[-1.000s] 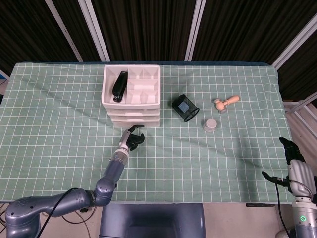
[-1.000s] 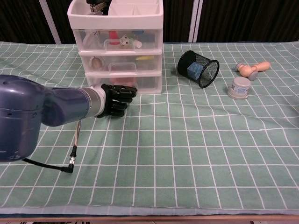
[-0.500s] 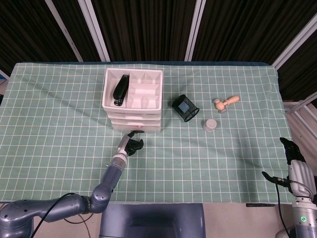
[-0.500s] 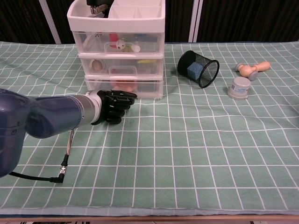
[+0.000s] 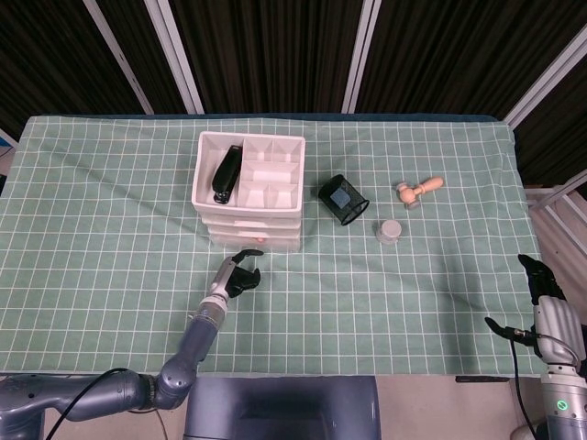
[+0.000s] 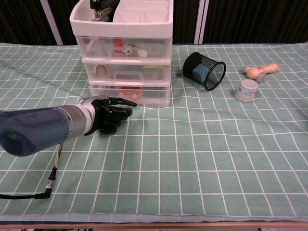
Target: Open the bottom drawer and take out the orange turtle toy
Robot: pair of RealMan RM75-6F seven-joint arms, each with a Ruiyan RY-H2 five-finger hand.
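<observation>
Over the last second the drawer unit (image 6: pixel 121 50) slides toward the near edge of the table while the left hand (image 6: pixel 109 114) draws back with it. The whole unit seems dragged along; the bottom drawer (image 6: pixel 129 92) looks barely opened, if at all, so the first step is not yet done. The left hand now holds nothing, its fingers curled with one stretched toward the drawer front. The right hand (image 5: pixel 543 291) hangs off the table's right edge; I cannot tell whether it is open. The orange turtle toy (image 6: pixel 128 90) shows as a blurred orange shape through the clear plastic drawer. The unit is glossy white plastic, boxy, on a green checked cloth (image 6: pixel 202 154) that ripples.
</observation>
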